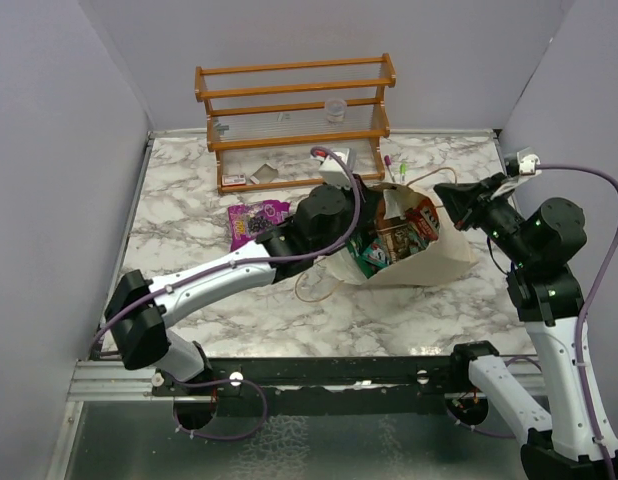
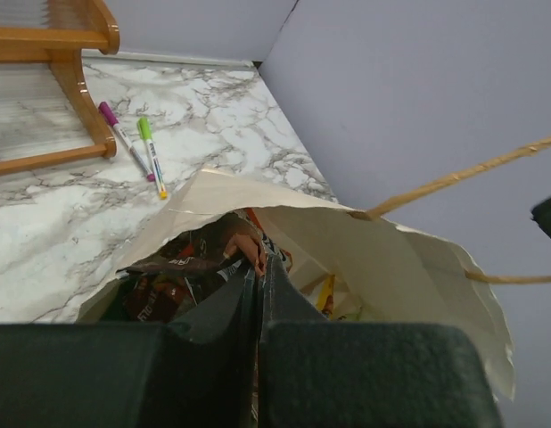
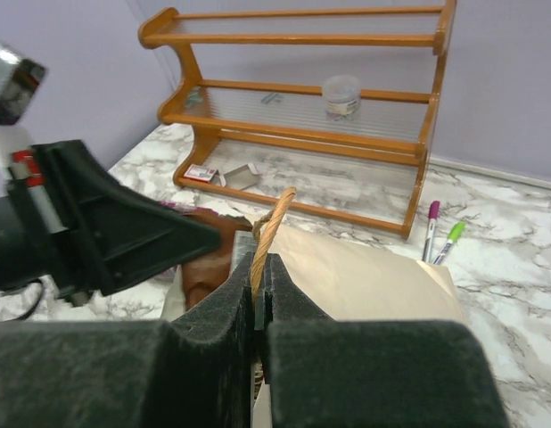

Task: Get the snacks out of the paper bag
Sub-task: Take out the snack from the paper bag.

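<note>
I see left jaws shut inside paper bag (image 1: 444,262) mouth, frame centre, tips at brown packet (image 2: 204,254); hold unclear. Right jaws pinch tan handle (image 3: 274,212).

Top overhead; both wrists close, sharing paper bag (image 1: 444,250).

The left arm (image 1: 214,272) is stretched forward, and the left gripper (image 2: 260,267) is pressed shut. The right arm (image 1: 537,262) is folded upright; the right gripper (image 3: 260,269) is clamped on a handle (image 3: 272,221) rising between its jaws.
</note>
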Action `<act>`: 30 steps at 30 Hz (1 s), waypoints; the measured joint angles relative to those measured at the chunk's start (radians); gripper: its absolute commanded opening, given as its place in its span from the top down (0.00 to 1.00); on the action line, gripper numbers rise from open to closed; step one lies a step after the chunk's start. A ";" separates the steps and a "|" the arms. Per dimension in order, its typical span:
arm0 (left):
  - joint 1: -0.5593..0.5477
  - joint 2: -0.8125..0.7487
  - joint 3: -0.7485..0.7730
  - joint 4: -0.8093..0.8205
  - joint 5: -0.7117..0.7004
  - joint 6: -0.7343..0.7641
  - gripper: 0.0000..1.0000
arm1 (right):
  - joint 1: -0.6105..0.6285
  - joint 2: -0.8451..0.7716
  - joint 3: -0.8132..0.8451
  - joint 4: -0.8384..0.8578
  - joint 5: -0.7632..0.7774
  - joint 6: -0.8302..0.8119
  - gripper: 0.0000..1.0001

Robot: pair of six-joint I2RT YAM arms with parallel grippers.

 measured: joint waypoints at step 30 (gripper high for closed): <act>0.006 -0.500 0.022 -0.194 -0.241 0.469 1.00 | 0.000 -0.058 -0.085 0.043 0.118 0.036 0.98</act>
